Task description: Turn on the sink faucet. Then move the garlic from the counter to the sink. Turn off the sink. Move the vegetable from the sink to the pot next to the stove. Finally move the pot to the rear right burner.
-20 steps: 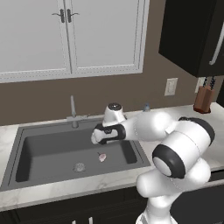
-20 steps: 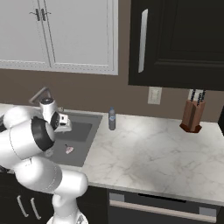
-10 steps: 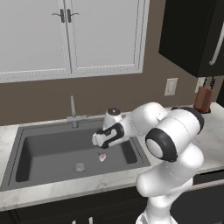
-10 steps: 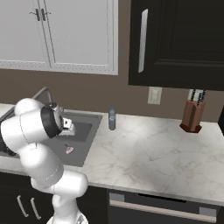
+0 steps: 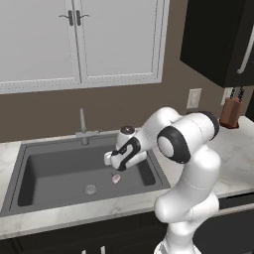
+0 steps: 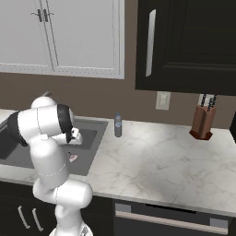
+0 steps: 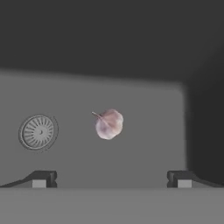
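One garlic bulb (image 7: 109, 124) lies on the floor of the sink (image 5: 30, 171), and your gripper (image 7: 111, 178) hangs above it with its jaws spread wide and nothing between them. Reading left to right in the hand view, you get the round drain (image 7: 38, 132), then the bulb with its stem pointing toward the drain, then the basin's dark right wall. Expect the bulb to be light, firm, papery and apt to roll, so take it across its fattest part, not by the stem. From the left base view you see the faucet (image 5: 83, 127) behind the basin; the right base view adds a small bottle (image 6: 118, 125) and a knife block (image 6: 203, 121) on the counter (image 6: 156, 161).
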